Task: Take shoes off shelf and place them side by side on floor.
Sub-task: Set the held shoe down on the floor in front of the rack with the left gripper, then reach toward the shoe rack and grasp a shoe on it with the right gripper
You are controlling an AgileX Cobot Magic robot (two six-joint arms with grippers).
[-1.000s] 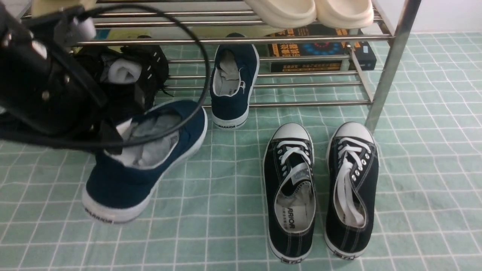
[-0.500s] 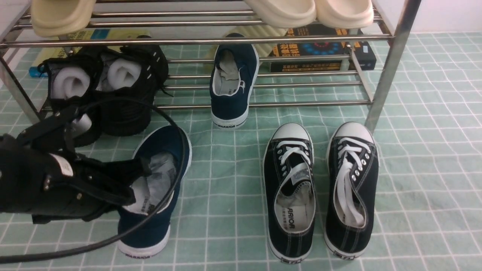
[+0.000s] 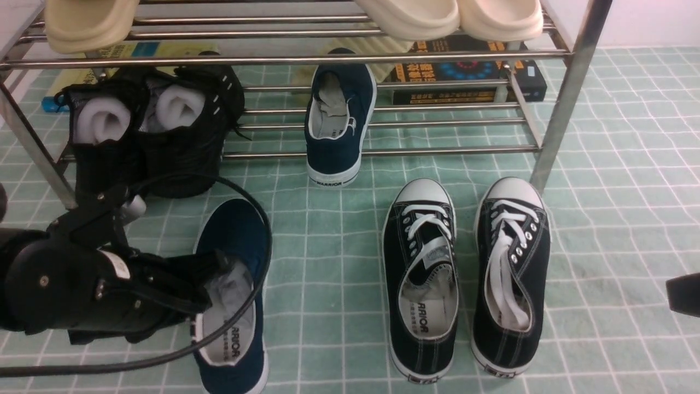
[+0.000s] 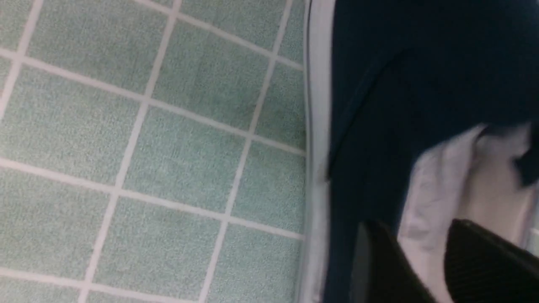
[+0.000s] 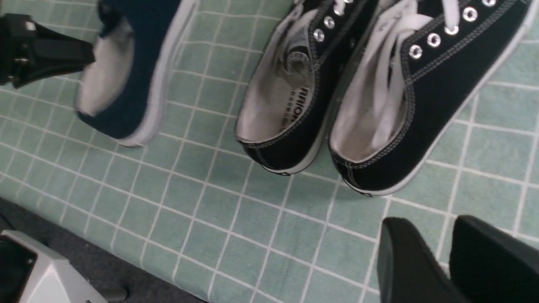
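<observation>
One navy-blue slip-on shoe (image 3: 232,241) (image 5: 143,63) is low over the pale green checked floor (image 3: 328,246), toe toward the shelf; I cannot tell if its sole touches. My left gripper (image 3: 219,268) (image 4: 425,252) is opening around its side wall, one finger outside on the navy canvas and one inside on the paper stuffing. The other navy shoe (image 3: 336,126) lies on the lower tier of the chrome shelf (image 3: 383,57), heel sticking out. My right gripper (image 3: 683,293) (image 5: 438,252) hovers at the right edge, fingers close together, holding nothing.
Two black lace-up sneakers (image 3: 424,273) (image 3: 511,273) stand side by side on the floor. Black knit shoes with foam rolls (image 3: 147,120) fill the shelf's left. Cream slippers (image 3: 404,16) sit on top, books (image 3: 465,71) behind. A shelf leg (image 3: 563,104) slants nearby.
My left gripper carried the navy shoe down and toward me, turning it from tilted sideways to toe-forward near the floor. The right gripper's tip has come into view at the right edge.
</observation>
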